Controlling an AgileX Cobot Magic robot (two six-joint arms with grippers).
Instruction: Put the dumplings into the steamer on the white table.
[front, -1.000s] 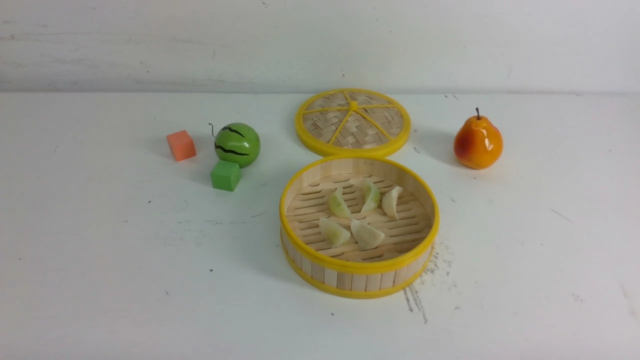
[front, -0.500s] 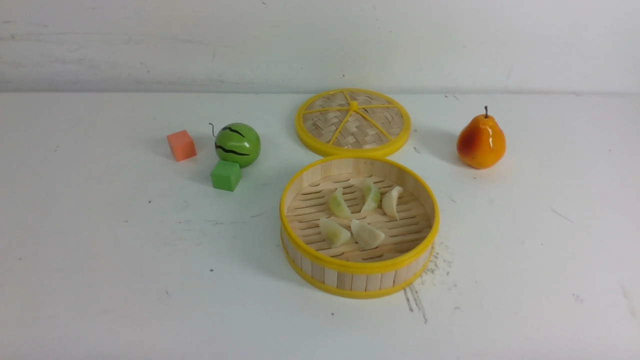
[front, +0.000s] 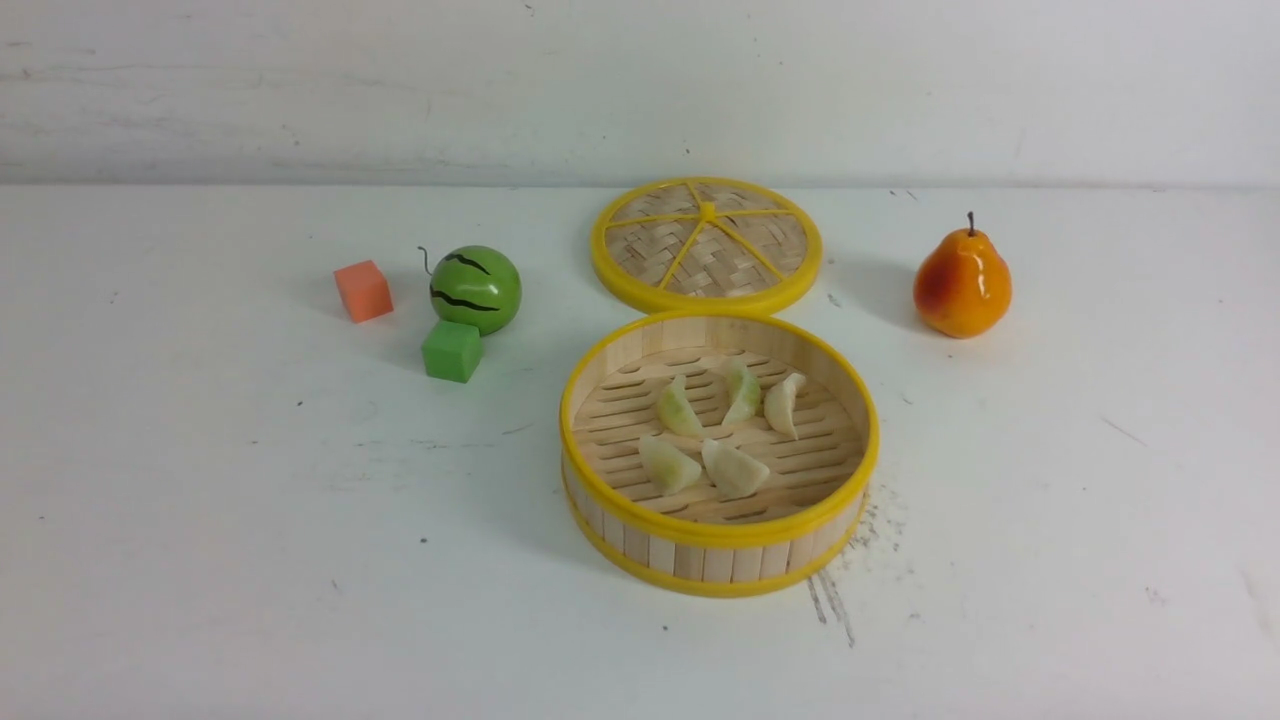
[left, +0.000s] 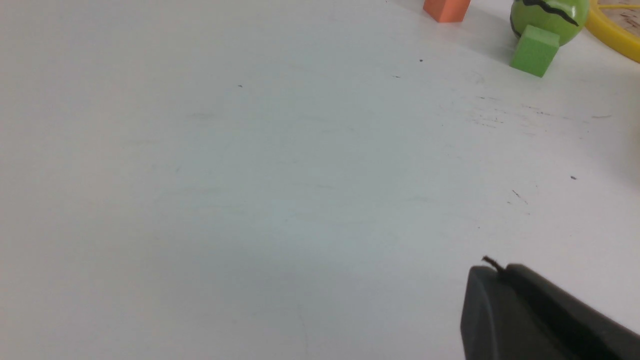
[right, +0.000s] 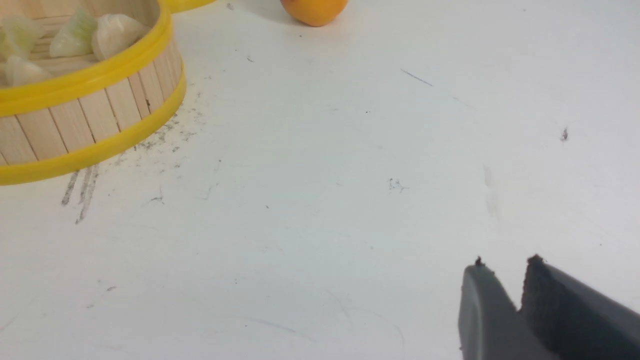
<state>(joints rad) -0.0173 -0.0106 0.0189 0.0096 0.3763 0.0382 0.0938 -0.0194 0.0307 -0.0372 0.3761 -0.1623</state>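
- The five dumplings (front: 715, 430) lie on the slatted floor of the steamer (front: 718, 540), grouped around its middle — three in a far row, two nearer.
- Far row: the left green one has its long axis running far-left to near-right; the middle green one and the right cream one (front: 782, 404) stand steeper, each leaning from near-left up to far-right, tips pointing away.
- Near pair: both lie flatter, long axes running far-left to near-right, and they touch or nearly touch each other.
- The steamer sits upright on the table (front: 200, 520), right of centre, with dark scuffs on the table at its near-right foot.
- The lid (front: 706, 245) lies flat just beyond the steamer, rims close together.
- To the left: a toy melon (front: 475, 289), a green cube (front: 451, 351) just in front of it, an orange cube (front: 362, 291) further left.
- A pear (front: 961, 283) stands upright, well apart on the far right.
- Left gripper (left: 492, 272): jaws together, over bare table, holding nothing.
- Right gripper (right: 505, 272): jaws slightly apart — a narrow gap, nothing in it — over bare table to the right of the steamer.
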